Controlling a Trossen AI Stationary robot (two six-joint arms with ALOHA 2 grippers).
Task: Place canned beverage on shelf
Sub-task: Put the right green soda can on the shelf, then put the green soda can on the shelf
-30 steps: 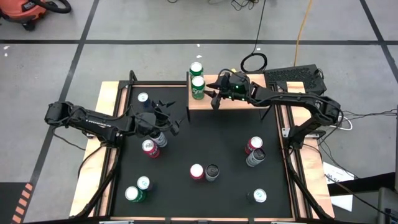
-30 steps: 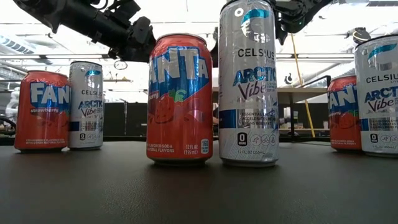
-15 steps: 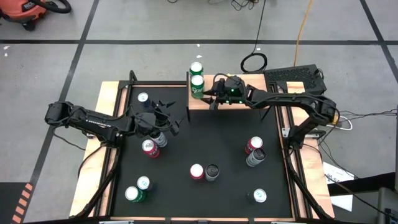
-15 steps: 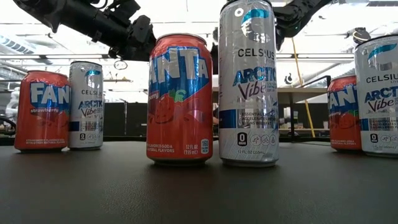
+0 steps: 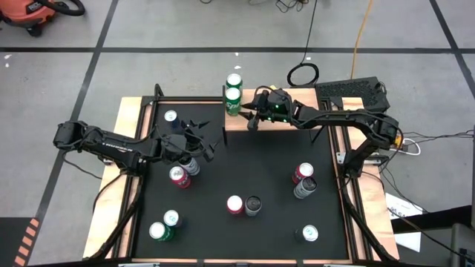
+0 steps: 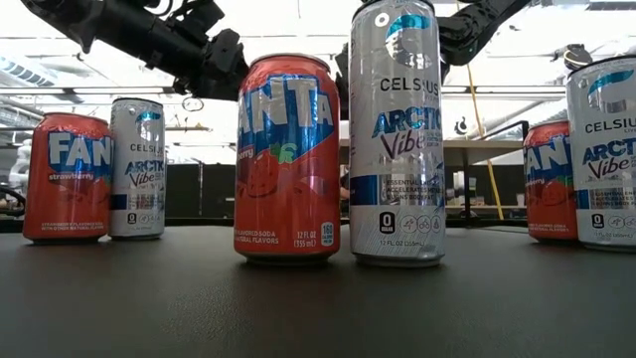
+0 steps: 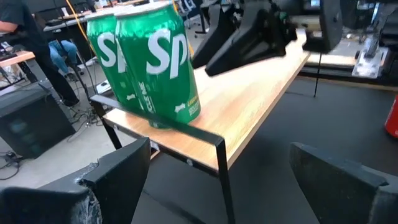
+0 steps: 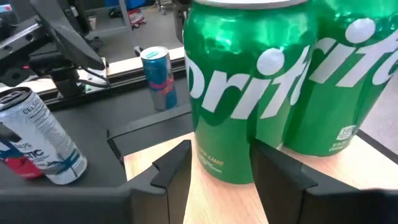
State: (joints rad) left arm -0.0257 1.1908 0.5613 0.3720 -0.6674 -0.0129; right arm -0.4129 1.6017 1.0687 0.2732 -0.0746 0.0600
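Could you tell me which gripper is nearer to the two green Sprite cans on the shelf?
The right gripper is nearer, right beside the Sprite cans over the shelf. The left gripper hovers over the black mat, farther off.

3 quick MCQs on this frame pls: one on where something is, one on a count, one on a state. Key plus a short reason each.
1. Where do the green Sprite cans stand?
A. at one end of the shelf
B. in the middle of the black mat
C. on the floor

2. How many green Sprite cans are on the shelf?
A. none
B. two
C. four

3. How is the left gripper?
A. shut on a Fanta can
B. open, holding nothing
C. shut on a Sprite can

Key:
1 A: the green Sprite cans sit at the end of the shelf nearest the picture's left in the high view, with the right gripper beside them.
2 B: the left wrist view shows two, touching side by side.
3 B: the left gripper hovers over the black mat with its fingers spread, nothing between them.
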